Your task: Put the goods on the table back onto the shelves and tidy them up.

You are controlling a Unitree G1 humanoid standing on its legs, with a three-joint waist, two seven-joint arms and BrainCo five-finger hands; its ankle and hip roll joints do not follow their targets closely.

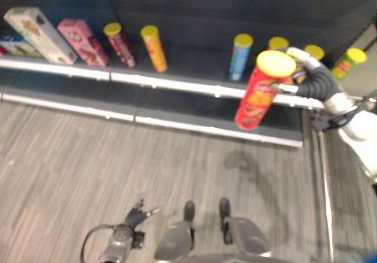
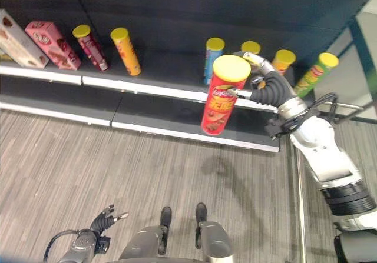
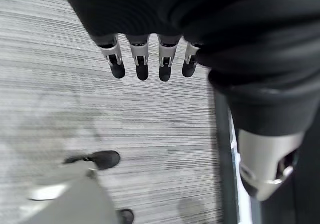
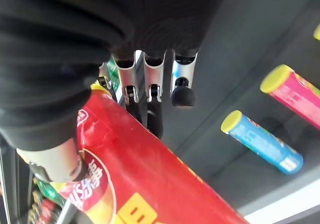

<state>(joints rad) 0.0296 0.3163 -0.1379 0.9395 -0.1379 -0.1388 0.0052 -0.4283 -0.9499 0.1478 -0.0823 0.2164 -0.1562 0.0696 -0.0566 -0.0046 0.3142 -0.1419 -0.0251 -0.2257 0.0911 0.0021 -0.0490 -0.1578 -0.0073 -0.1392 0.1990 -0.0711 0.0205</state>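
A dark shelf (image 2: 177,63) with a white front edge carries a row of goods: a pale carton (image 1: 40,35) and a pink box (image 2: 53,44) at the left, then maroon (image 2: 90,46), orange (image 2: 126,50), blue (image 2: 212,59) and green (image 2: 316,74) yellow-lidded cylindrical cans, above grey striped flooring (image 2: 118,169).

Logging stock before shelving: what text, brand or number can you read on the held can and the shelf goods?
Red can, held in the right hand: print on its side, cut off and blurred, so no word reads whole.
Blue can on the shelf: label too small to read.
Pink box: print too small to read.
No readable numbers or signs.
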